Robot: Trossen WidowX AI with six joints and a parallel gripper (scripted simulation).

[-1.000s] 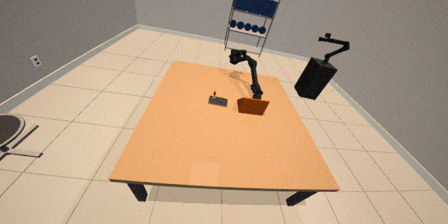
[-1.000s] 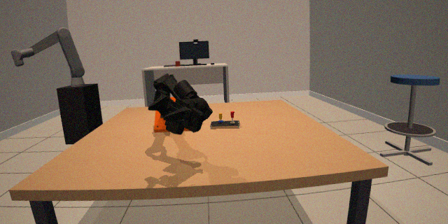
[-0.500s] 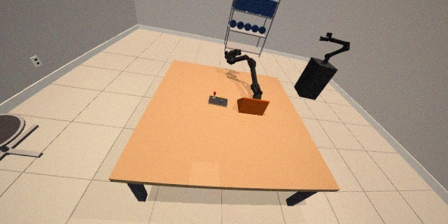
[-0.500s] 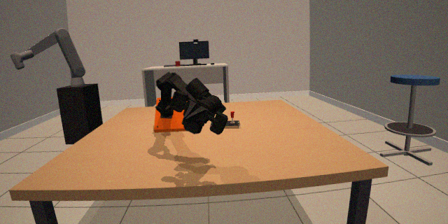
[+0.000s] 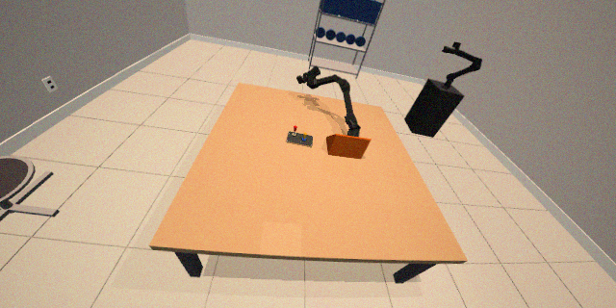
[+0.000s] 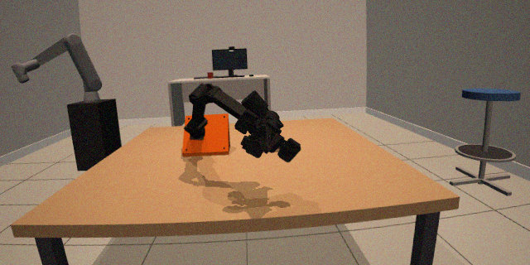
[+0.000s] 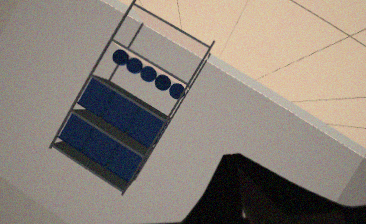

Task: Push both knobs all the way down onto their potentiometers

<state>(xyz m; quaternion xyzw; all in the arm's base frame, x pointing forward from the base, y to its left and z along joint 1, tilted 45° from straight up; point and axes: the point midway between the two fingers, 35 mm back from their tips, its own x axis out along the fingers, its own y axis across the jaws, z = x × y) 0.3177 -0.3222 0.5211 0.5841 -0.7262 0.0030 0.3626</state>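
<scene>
The dark circuit board (image 5: 292, 141) lies on the wooden table (image 5: 289, 192) (image 6: 352, 182), left of the orange panel in the top view. A red knob (image 5: 295, 127) stands up at its left, above a pale potentiometer. A yellow knob (image 5: 305, 134) is at its right, above a blue potentiometer (image 5: 304, 140). The gaps under the knobs are too small to judge. My gripper (image 5: 300, 79) (image 6: 267, 132) (image 7: 231, 162) is shut and empty, raised above the table's far end in the top view, away from the board. In the exterior view it hides the board.
An orange panel (image 5: 347, 146) (image 6: 215, 132) stands beside my arm's base. A shelf rack with blue bins (image 5: 356, 7) (image 7: 121, 112) is beyond the table. Another arm on a black pedestal (image 5: 433, 108) (image 6: 95, 132) is off to the side. A stool (image 6: 490, 94) stands on the floor.
</scene>
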